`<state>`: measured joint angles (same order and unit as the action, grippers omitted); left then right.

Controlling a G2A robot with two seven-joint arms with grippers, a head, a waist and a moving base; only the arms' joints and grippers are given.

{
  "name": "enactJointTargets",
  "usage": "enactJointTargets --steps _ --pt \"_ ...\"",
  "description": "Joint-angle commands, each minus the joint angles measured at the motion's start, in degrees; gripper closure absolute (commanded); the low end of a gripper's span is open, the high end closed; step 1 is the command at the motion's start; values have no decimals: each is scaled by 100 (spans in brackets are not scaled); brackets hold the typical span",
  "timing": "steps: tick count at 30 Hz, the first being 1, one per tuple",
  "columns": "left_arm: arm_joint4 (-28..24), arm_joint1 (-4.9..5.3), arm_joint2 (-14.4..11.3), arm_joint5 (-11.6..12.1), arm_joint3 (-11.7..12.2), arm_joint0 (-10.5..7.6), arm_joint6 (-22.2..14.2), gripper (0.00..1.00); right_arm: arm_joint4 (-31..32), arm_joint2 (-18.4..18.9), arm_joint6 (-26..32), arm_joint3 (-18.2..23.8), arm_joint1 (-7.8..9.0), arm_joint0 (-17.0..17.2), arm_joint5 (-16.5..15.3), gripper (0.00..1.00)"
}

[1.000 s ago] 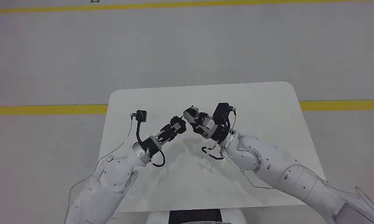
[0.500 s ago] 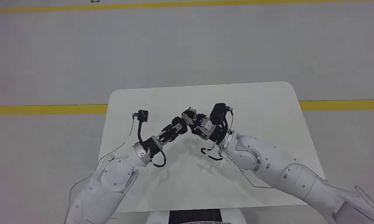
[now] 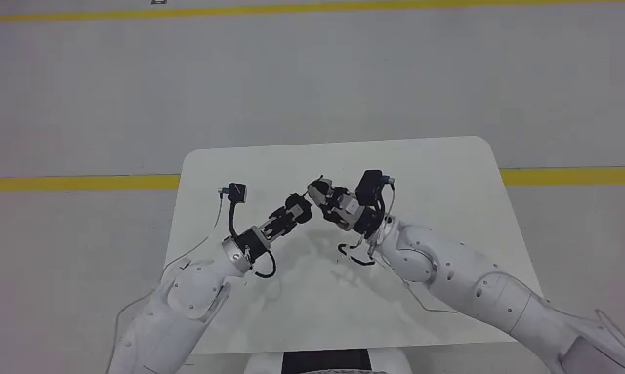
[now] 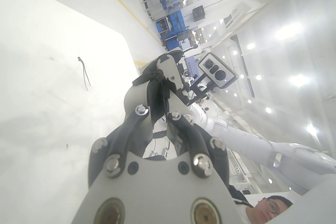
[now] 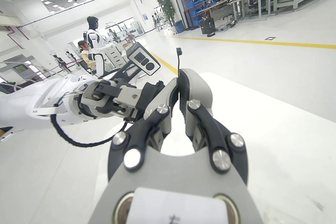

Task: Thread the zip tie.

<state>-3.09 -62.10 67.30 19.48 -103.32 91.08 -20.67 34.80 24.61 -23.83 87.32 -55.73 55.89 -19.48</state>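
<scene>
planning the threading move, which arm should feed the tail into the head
Probably the left. The right pincer is shut on the zip tie, its head standing free above the tips, a steady target; the left pincer sits right beside it, seemingly shut on the strap.

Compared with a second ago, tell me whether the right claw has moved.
Yes, slightly: against the far edge of the table, the right claw edged toward the left claw, then returned to roughly its starting spot.

white table (image 3: 439, 169) — black tie (image 4: 84, 72) on it
</scene>
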Motion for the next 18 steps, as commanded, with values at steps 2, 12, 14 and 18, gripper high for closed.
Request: enactJointTargets --steps 2,12,14,18 --pt "-7 -1 -18 0 7 -5 -11 100 -4 -7 -2 9 7 7 0 100" --pt "-17 -8 -85 0 47 -39 -24 100 -8 -127 -11 64 27 -31 0 100" --pt "-18 -8 -82 0 42 -37 -12 100 -11 -162 -2 69 32 -48 0 100" --pt "-13 -2 -52 0 40 -23 3 100 -38 -226 -4 68 45 -91 0 100"
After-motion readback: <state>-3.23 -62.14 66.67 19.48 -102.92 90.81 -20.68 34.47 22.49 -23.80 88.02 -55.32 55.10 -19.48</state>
